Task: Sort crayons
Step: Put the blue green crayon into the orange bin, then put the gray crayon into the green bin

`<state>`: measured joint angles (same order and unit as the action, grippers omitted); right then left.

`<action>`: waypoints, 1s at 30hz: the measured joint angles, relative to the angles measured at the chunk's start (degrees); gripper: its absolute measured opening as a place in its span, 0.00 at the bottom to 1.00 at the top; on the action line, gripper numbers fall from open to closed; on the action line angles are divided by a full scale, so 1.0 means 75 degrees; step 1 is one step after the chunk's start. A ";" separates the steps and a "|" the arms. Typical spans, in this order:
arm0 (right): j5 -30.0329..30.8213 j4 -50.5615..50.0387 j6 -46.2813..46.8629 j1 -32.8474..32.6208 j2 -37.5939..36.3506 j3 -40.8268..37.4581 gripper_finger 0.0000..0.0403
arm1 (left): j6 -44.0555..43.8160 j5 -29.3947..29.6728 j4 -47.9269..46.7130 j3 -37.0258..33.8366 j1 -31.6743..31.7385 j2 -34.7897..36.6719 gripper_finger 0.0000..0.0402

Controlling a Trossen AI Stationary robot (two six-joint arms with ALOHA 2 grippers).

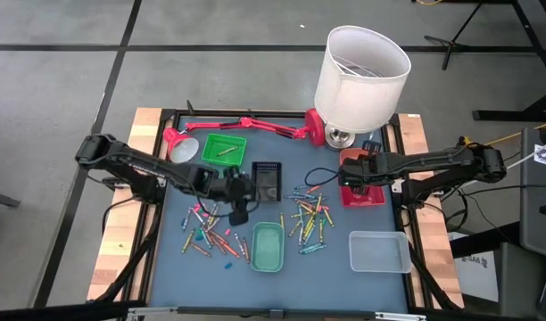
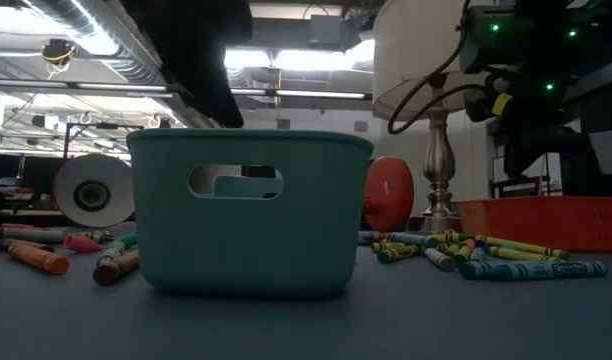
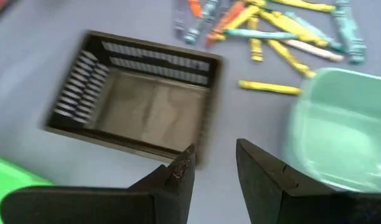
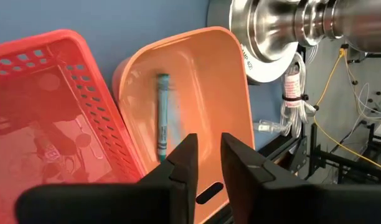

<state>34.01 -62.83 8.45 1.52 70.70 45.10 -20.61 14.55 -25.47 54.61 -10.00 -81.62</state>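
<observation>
The crayons (image 1: 307, 217) are short paper-wrapped wax sticks in mixed colours, lying loose on the table (image 1: 175, 259) in two scatters, one on each side of the teal tray (image 1: 267, 247). Beyond that tray, the left hand (image 3: 214, 163) hovers, fingers apart and empty, before the black basket (image 3: 141, 107). Farther off, the right hand (image 4: 207, 154), fingers slightly apart, hangs over an orange tray (image 4: 203, 81) holding one teal crayon (image 4: 162, 115); its label is unreadable.
</observation>
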 joint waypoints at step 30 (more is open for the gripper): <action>-0.0013 0.0000 0.0000 0.0000 0.0000 0.0000 0.26 | -0.2184 0.0397 0.0073 0.0000 -0.3615 0.0000 0.25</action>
<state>33.91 -62.83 8.45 1.52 70.70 45.10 -36.99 17.52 -24.93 54.61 -37.11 -81.62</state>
